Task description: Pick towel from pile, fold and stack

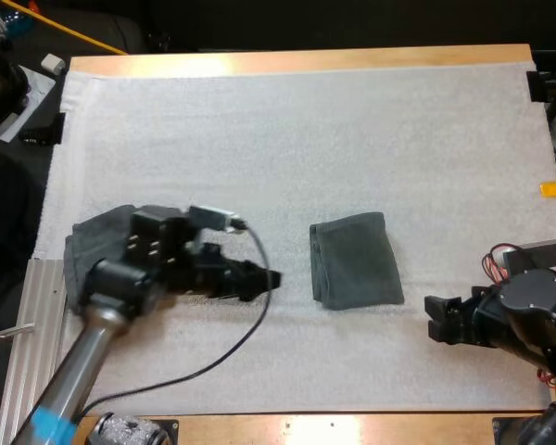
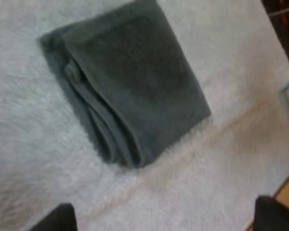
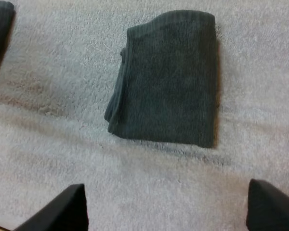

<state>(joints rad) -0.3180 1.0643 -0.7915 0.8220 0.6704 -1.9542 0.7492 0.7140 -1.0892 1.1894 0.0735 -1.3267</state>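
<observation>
A white mat (image 1: 287, 120) covers the wooden table (image 1: 296, 61). Just right of the centre of the high view the folded towel (image 1: 355, 260) lies flat on the mat. Another folded towel (image 1: 82, 248) is at middle left, partly behind the left arm. The left gripper (image 1: 272, 277), near the right-hand towel's left edge, has its fingers apart and empty. The right gripper (image 1: 433, 318), at lower right, is released too.

Flat folded towel (image 1: 356, 260), another folded towel (image 1: 83, 246) apart
</observation>
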